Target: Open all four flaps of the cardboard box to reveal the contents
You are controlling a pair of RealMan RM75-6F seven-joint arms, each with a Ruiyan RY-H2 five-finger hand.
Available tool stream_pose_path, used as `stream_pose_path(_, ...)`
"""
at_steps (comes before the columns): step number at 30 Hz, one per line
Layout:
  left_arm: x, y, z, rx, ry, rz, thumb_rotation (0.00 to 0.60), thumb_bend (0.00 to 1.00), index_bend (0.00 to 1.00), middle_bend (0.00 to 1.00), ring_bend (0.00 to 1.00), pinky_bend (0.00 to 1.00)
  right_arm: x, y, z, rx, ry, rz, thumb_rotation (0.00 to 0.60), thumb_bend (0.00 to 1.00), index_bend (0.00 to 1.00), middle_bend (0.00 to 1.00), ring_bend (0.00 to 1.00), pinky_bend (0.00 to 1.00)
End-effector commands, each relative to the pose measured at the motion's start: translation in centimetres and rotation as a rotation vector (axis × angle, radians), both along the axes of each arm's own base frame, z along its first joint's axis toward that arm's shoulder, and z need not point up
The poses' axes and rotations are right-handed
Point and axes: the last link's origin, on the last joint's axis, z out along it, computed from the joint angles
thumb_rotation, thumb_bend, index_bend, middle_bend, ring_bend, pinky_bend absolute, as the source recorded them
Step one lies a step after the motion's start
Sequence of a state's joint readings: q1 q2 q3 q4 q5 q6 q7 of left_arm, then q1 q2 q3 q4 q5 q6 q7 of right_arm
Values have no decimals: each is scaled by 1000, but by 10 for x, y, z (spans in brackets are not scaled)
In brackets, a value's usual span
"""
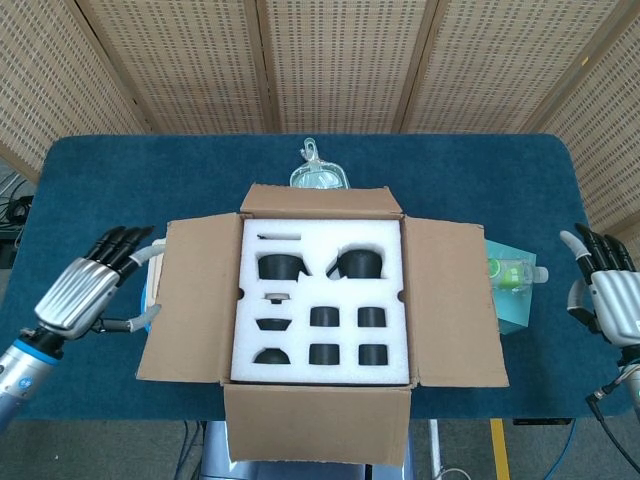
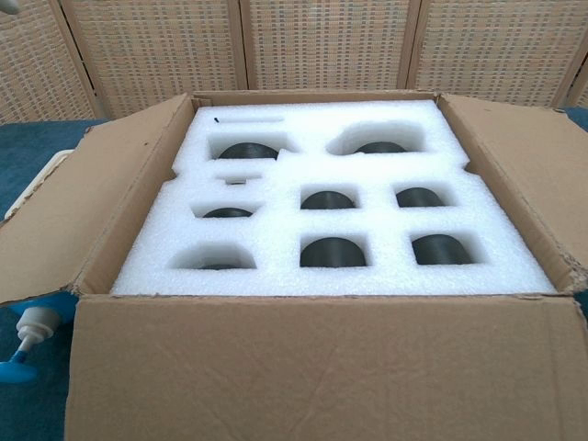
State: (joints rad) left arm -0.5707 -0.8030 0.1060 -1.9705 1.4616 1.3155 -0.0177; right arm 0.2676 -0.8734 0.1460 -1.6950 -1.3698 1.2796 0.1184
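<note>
Head view showed the cardboard box (image 1: pixel 322 310) mid-worktop, all four flaps folded out, foam insert (image 1: pixel 322 300) exposed; left hand (image 1: pixel 84 288) and right hand (image 1: pixel 605 295) empty, fingers spread, so opening looked done.

The cardboard box (image 1: pixel 320 300) is matt brown corrugated board with slightly rough flap edges, and its white foam insert (image 2: pixel 322 211) looks soft and grainy around smooth, dark, faintly glossy pieces (image 2: pixel 333 252). The table (image 1: pixel 150 180) wears matt blue cloth, backed by perforated wooden panels (image 1: pixel 330 60).
</note>
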Motion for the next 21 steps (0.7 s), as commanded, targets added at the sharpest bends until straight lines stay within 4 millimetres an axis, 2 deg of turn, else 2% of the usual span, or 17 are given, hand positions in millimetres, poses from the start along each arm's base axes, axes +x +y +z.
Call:
stream_pose_path(1,-30,-13,6,153,36,110,210,319,122,0,0,0,-2,3,-1,-20,19,-4,600,878,0,0,0,0)
stream_pose_path(9,-61,-39,9,275,101,180,235,321,122,0,0,0,-6,16,-8,-62,88,-16,600,878,0,0,0,0)
stream_pose_path(21,-83,-70,1,300,112,238,238,321,122,0,0,0,-11,34,-24,-84,148,-36,600,877,0,0,0,0)
